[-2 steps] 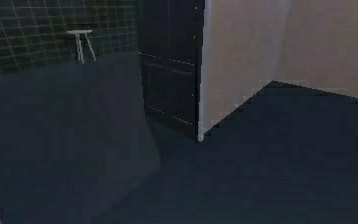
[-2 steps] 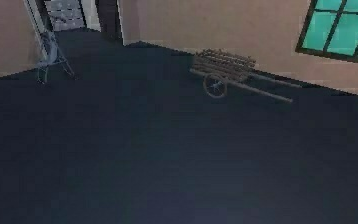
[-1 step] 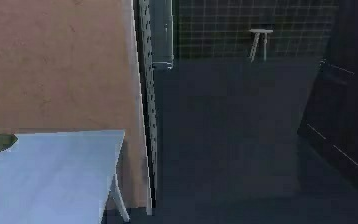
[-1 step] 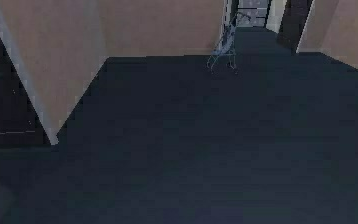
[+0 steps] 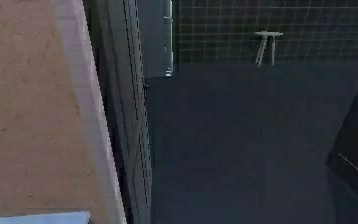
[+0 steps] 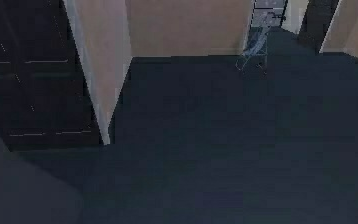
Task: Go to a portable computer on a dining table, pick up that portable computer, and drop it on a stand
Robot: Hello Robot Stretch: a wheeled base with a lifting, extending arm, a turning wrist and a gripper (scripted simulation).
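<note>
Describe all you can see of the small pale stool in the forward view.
The stool is small and whitish, with a flat top and thin legs that splay slightly. It stands upright on the dark floor, far ahead, before the dark tiled wall. Nothing rests on it. Its material cannot be told.

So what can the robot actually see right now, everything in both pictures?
stool: one, white, far end of the forward view, in front of the tiled wall
tiled wall: one, dark green, back of the forward view
peach wall: one, forward view's left
door edge: one, dark grey, beside the peach wall
dark shape: one, black, forward view's right edge, too cut off to name
floor: dark grey, both views
panelled unit: one, black, arm side view's left
thin-framed object: one, pale blue-grey, arm side view's upper right, too small to name
</note>
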